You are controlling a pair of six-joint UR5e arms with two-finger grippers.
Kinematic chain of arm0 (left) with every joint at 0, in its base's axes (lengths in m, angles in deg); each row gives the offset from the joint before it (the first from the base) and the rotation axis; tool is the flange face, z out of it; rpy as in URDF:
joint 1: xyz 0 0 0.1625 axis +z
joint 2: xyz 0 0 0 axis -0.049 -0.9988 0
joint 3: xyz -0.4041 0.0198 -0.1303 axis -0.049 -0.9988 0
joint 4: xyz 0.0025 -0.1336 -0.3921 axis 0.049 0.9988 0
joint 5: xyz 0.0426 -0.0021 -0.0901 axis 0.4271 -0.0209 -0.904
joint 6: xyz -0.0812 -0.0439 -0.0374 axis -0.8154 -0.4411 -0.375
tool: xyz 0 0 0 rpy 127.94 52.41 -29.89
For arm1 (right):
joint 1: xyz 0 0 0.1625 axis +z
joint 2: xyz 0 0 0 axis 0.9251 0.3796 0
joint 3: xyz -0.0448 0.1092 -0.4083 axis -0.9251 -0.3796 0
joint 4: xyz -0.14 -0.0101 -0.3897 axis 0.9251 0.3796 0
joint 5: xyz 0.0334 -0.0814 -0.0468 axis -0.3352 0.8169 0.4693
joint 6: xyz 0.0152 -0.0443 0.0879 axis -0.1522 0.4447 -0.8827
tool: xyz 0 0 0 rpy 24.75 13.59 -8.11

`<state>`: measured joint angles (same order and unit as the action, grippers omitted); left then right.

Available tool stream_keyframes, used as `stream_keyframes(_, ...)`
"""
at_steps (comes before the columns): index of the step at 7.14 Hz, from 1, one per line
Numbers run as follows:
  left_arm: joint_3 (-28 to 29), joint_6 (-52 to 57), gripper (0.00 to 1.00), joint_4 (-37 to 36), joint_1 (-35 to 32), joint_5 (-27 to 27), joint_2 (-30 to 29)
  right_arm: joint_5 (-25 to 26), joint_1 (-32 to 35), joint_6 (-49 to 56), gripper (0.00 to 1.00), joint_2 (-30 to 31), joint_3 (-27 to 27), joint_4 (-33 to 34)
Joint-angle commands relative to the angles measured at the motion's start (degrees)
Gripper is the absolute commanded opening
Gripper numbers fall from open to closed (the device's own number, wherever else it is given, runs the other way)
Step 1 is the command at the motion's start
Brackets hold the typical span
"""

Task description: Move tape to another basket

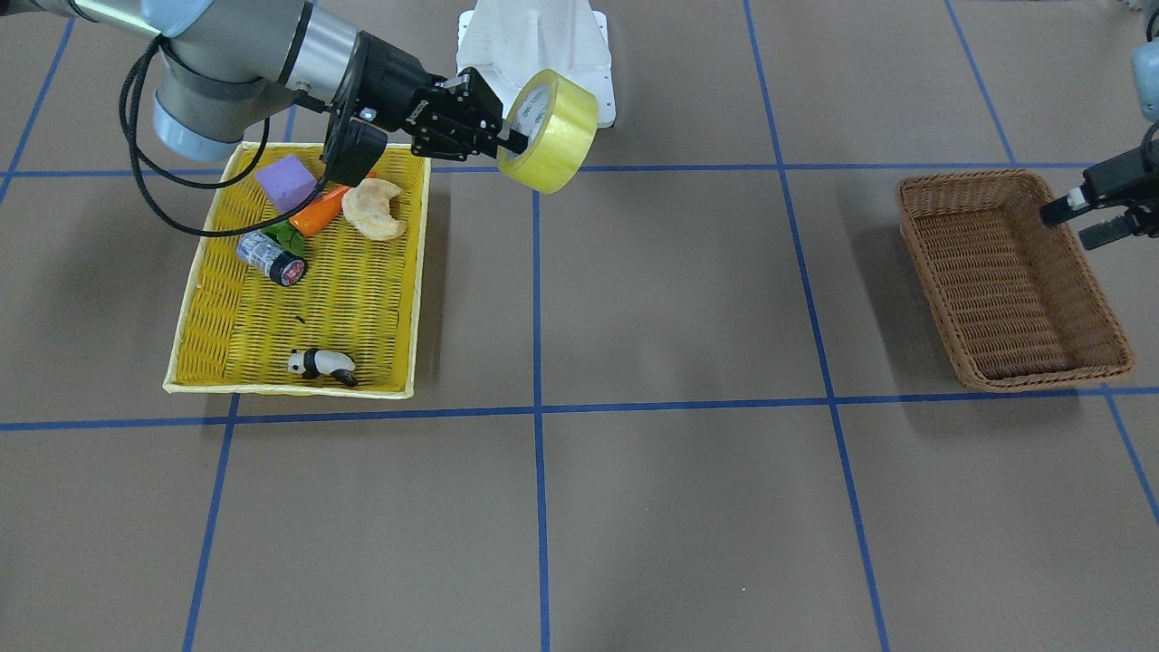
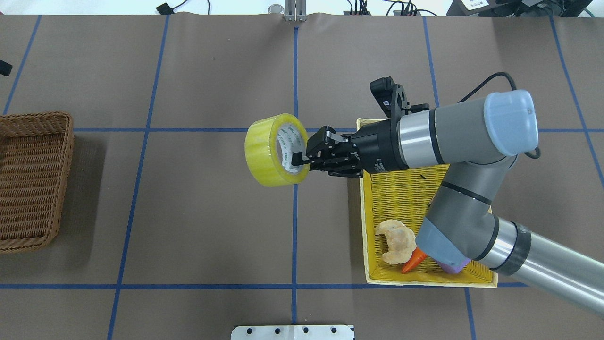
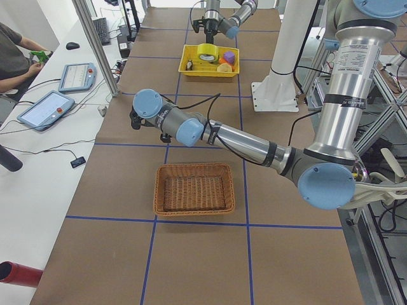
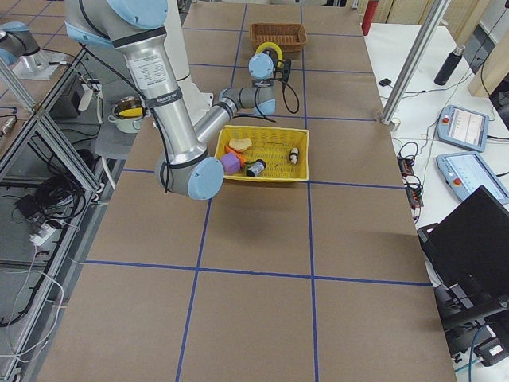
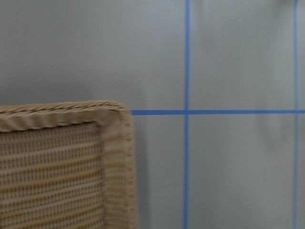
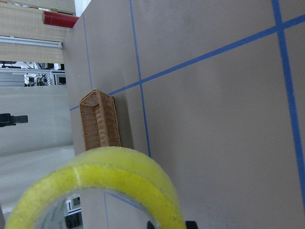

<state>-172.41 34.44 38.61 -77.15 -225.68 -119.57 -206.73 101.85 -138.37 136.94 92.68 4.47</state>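
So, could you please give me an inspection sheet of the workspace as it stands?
Surface: table, brown cover with blue grid lines.
Job's things: tape held in the air; basket empty.
Clutter: yellow tray holds purple block, carrot, pastry, grey cylinder, panda.
Grippers: right pincer shut on tape; left pincer open by basket rim.
Cables: black cable loops over yellow tray.
Surroundings: operator and tablets at side bench.
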Motion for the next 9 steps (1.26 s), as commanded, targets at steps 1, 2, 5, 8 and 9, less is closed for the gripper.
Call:
stream_keyframes(1,-0.1,-12.2,0.99,6.0,6.0,0.2,-5.8,7.4,-4.6,-2.1,0.0,-0.8,0.0,-2.1)
stream_keyframes(2,0.1,-13.1,0.99,8.7,9.7,3.1,-8.2,7.8,-4.7,-2.1,0.0,-1.0,0.0,-2.2)
stream_keyframes(5,0.1,-15.0,0.99,22.8,17.4,16.7,-7.9,7.9,-4.7,-2.2,0.0,-1.1,0.0,-3.0)
stream_keyframes(8,3.2,-36.5,0.99,44.3,20.7,21.8,-3.5,7.9,-4.7,-2.3,0.0,-1.0,0.0,-3.4)
stream_keyframes(9,4.5,-48.6,0.99,51.6,21.9,21.1,-3.9,7.9,-4.8,-2.3,0.0,-1.0,0.0,-3.5)
